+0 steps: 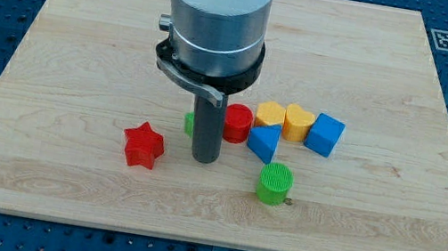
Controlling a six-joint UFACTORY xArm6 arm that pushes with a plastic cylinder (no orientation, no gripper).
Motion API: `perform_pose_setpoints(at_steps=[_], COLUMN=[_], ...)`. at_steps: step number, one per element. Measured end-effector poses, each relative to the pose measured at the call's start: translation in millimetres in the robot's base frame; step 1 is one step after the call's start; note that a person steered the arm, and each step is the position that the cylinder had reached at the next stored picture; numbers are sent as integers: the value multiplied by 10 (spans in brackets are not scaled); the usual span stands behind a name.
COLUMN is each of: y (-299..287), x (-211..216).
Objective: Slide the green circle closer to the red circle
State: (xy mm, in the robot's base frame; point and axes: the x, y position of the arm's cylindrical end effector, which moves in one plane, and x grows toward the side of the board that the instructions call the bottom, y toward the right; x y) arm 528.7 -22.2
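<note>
- Currently, view's left to right on the wooden surface (52, 71):
- red star (143, 145), alone, left of my tip
- green block (190, 123), mostly hidden behind the rod, shape unclear
- my tip (204, 158), just below-left of the red circle (237, 123)
- blue triangle (265, 141) touching the red circle
- yellow hexagon (270, 115), yellow heart (298, 122), blue cube (324, 134) in a row
- green circle (275, 184) near the blue triangle, below-right of the red circle, apart from my tip
- no jaws on this rig, state n/a
</note>
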Motion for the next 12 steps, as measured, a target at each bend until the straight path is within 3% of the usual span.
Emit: perform_pose_setpoints(at_steps=[1, 3, 5, 7, 12], y=[0, 151, 818, 1221, 912], x=[21, 545, 853, 624, 285])
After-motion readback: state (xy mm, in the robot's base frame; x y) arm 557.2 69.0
